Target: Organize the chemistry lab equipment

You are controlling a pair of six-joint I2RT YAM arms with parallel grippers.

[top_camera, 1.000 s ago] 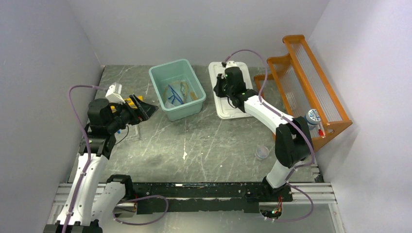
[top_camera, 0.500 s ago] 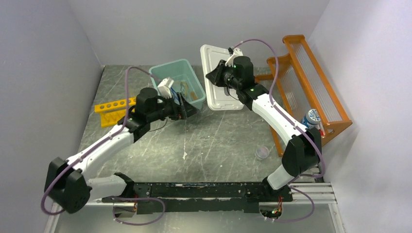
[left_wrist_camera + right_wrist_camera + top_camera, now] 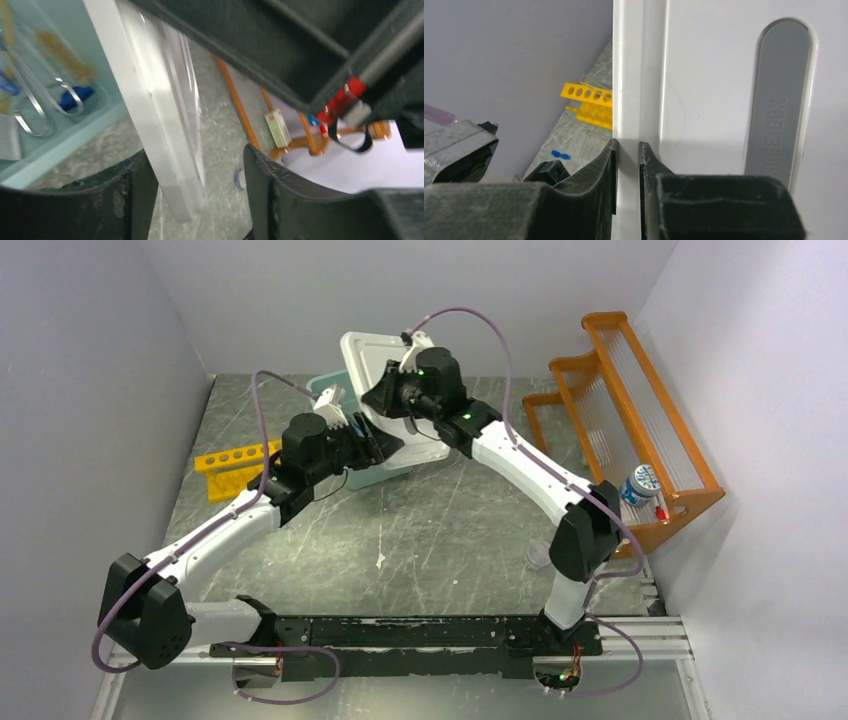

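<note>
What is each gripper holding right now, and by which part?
The right gripper is shut on the white box lid, pinching its rim. The left gripper holds nothing: its open jaws straddle the lid's edge.

The grey handle [image 3: 776,100] on the white lid [image 3: 704,75] reads, partly, "RAGE BOX".
</note>
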